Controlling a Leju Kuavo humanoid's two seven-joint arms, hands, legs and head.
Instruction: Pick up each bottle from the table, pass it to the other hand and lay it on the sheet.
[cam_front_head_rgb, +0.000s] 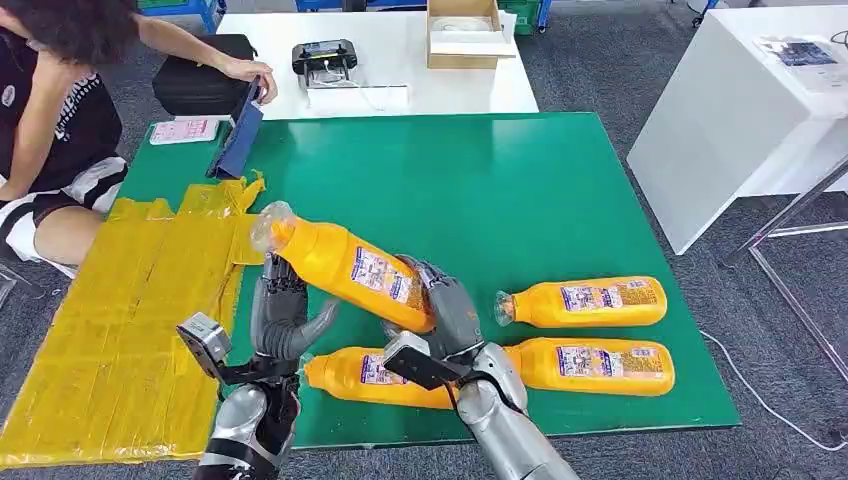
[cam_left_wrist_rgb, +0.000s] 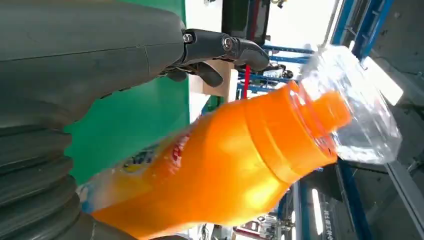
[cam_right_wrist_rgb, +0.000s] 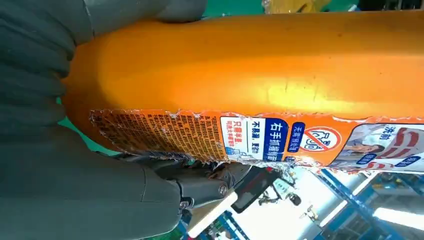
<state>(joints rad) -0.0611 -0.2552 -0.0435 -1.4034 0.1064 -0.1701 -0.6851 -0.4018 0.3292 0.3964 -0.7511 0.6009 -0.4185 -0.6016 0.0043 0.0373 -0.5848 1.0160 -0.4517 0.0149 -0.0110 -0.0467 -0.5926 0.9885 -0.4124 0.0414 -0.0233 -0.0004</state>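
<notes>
Both hands are up over the green surface (cam_front_head_rgb: 560, 180). Right hand (cam_front_head_rgb: 448, 305) grips the fat end of an orange bottle (cam_front_head_rgb: 345, 265), tilted in the air. Left hand (cam_front_head_rgb: 285, 310) is spread wide under its neck, holding nothing. Three more bottles (cam_front_head_rgb: 585, 302) lie flat. Yellow sheet (cam_front_head_rgb: 120, 310) lies to the left.

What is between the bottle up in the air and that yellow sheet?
In the head view, the robot's left hand sits under the raised bottle, with a strip of bare green mat beside it before the yellow sheet.
</notes>
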